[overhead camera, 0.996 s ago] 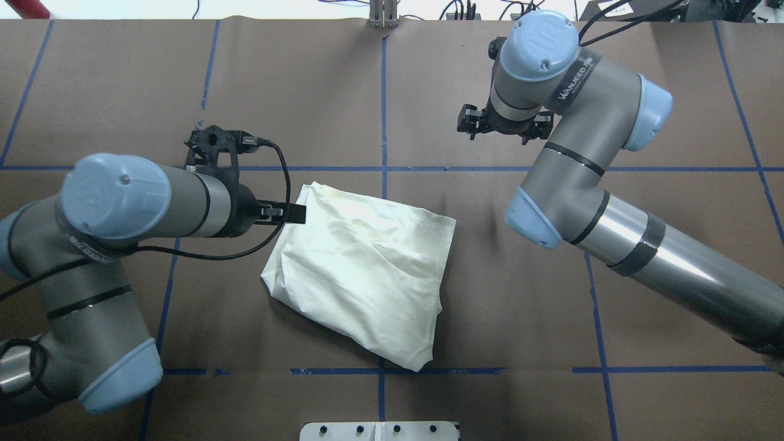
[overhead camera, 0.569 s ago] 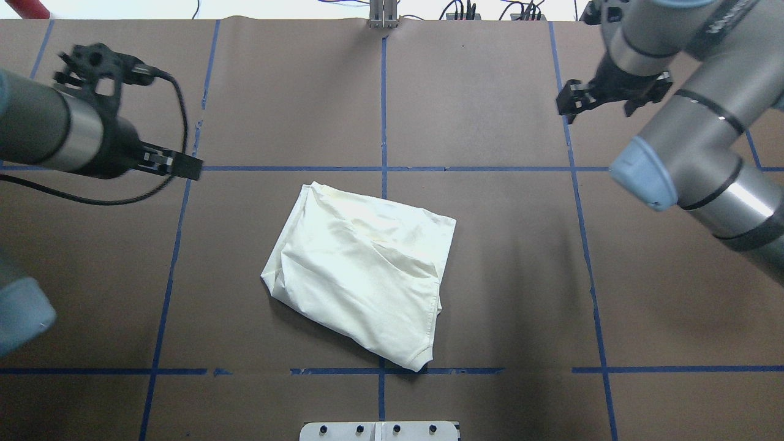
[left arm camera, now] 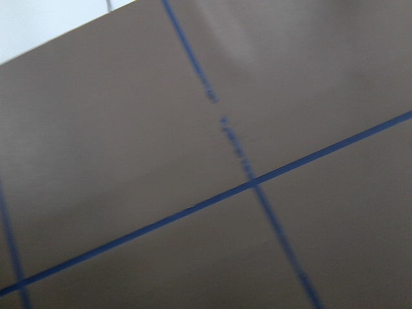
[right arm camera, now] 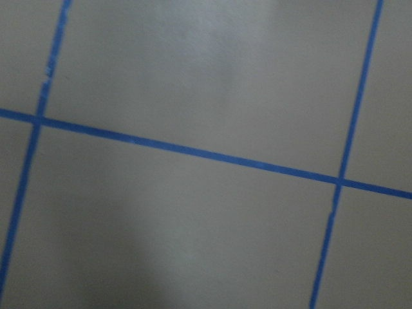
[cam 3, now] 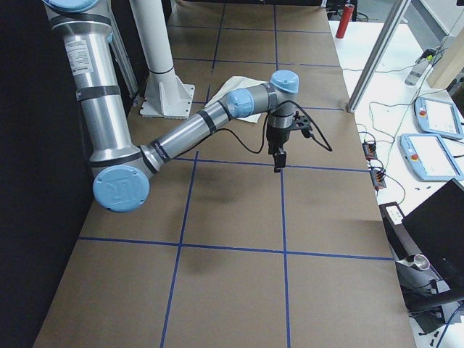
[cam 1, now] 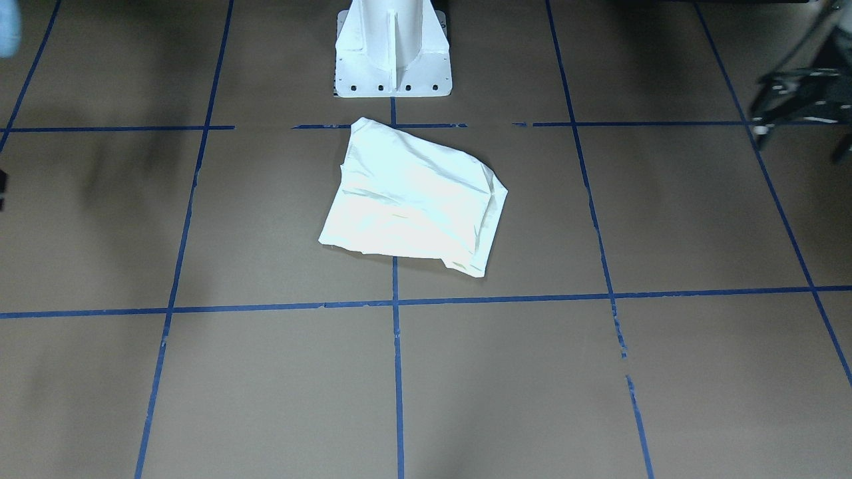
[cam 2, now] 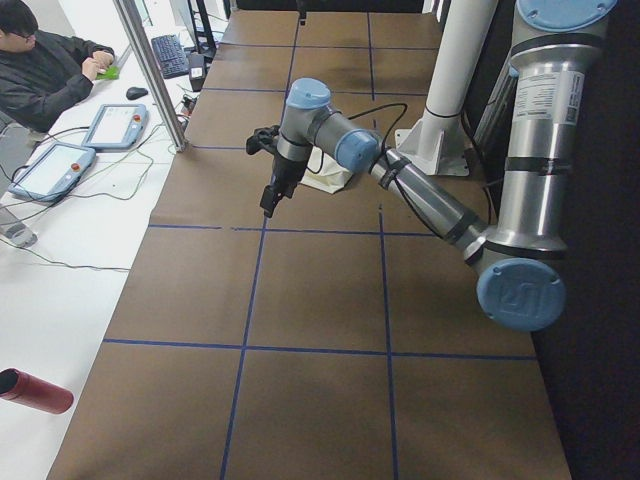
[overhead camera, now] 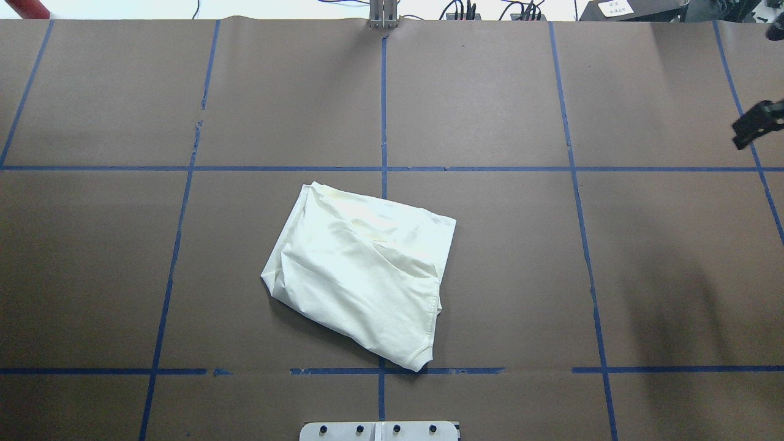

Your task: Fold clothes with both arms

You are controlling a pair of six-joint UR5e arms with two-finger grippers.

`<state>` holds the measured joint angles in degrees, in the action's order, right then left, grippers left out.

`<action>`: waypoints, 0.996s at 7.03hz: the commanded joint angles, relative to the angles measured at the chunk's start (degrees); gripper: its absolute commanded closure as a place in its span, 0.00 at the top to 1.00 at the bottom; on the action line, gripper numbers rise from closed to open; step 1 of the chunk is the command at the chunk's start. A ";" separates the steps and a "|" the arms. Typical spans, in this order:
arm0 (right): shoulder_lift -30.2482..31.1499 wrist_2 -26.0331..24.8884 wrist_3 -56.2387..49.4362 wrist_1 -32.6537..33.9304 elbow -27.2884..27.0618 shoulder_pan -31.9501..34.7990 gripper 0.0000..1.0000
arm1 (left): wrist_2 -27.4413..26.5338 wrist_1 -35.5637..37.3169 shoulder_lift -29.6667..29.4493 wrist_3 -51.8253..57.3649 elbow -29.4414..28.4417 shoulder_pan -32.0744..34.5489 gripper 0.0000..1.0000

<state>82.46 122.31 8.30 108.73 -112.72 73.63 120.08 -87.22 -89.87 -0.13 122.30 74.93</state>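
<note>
The cream-white shirt [overhead camera: 358, 269] lies folded into a rough rectangle, plain side up, in the middle of the brown table; it also shows in the front view [cam 1: 416, 199]. Neither gripper touches it. My left gripper [cam 2: 268, 205] hangs pointing down over the table's left end, well away from the shirt, and shows as a black blur in the front view [cam 1: 799, 100]. My right gripper [cam 3: 278, 161] hangs over the right end; only a black piece of it [overhead camera: 758, 122] shows at the overhead view's edge. Both are wide open. Both wrist views show table and tape, the left one also a white surface past the table's edge.
The white pedestal base [cam 1: 393, 53] stands just behind the shirt. Blue tape lines [overhead camera: 384, 98] grid the table. An operator [cam 2: 50, 60] sits at a side desk with tablets [cam 2: 115, 125]. A red cylinder [cam 2: 35, 390] lies beside the table's left end.
Both arms have swung outward from the shirt. The left one has left the overhead view and the right one has reached its right edge. The shirt has not moved.
</note>
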 commanded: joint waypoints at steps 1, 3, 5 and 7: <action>9.96 1.26 -12.14 -0.01 -0.22 8.34 1.00 | 5.50 -0.06 5.22 18.29 -10.53 14.84 1.00; 17.00 5.48 -12.16 -0.53 -0.30 10.39 1.00 | 8.74 -0.41 6.55 18.50 -22.40 16.83 1.00; 23.24 5.57 -12.08 -10.57 0.92 10.65 1.00 | 19.69 -2.59 8.99 18.68 -27.29 17.09 1.00; 25.73 7.23 -12.08 -15.82 2.94 13.45 1.00 | 20.72 -6.38 10.33 18.32 -28.00 17.09 1.00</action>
<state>106.70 128.49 -3.75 95.57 -111.11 85.24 139.56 -92.04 -80.23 18.30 94.93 91.98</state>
